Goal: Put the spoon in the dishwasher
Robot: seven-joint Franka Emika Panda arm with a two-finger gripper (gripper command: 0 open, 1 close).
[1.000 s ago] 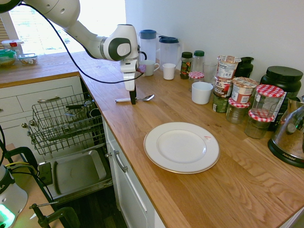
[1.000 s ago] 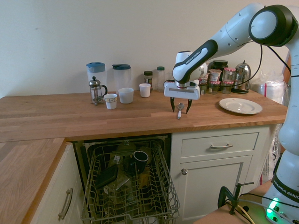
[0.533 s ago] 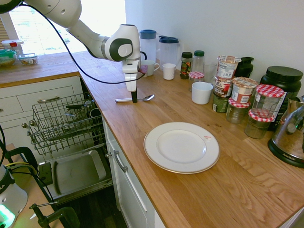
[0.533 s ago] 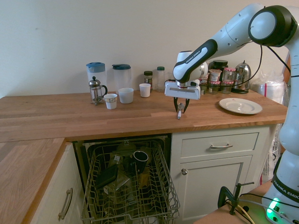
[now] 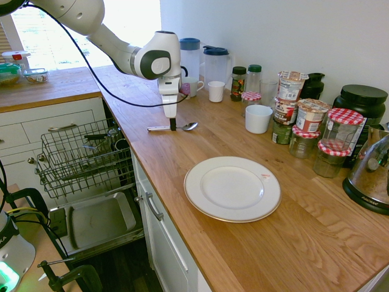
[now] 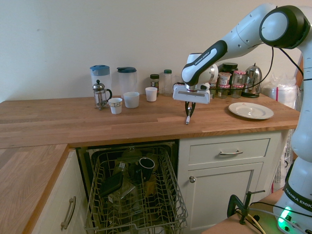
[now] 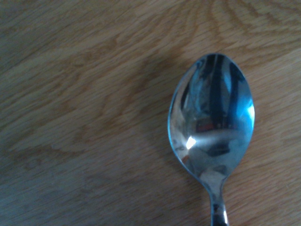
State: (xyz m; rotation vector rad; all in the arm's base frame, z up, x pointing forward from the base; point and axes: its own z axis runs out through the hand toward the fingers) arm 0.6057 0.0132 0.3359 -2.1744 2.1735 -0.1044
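Points the black two-finger claw (image 6: 189, 114) down at the wooden counter (image 5: 243, 255), fingers brought together on the handle of the slim, shiny silver metal spoon (image 5: 190, 126). Has the spoon low at the counter's surface, near the front edge, with the oval bowl facing up beyond the fingers. Shows reflections and bright glints in that bowl from close by. Further along the counter, bears a round white plate with a thin rim line (image 5: 232, 188), well apart from the spoon. Toward the wall, holds a plain white handled cup (image 5: 258, 119), glass jars with red-and-white checked lids (image 5: 333, 149) and a shiny metal kettle (image 6: 253, 80). Along the wall the other way, lines up two clear pitchers with blue lids (image 5: 216, 67) behind small white cups, with a glass-and-metal French press (image 6: 100, 95) near them. Below the counter, stands open as a built-in dishwasher (image 5: 100, 222), dark grey wire-grid rack (image 5: 79, 159) pulled out over the grey steel inner door panel, with a black mug (image 6: 146, 168) among the things in the rack.
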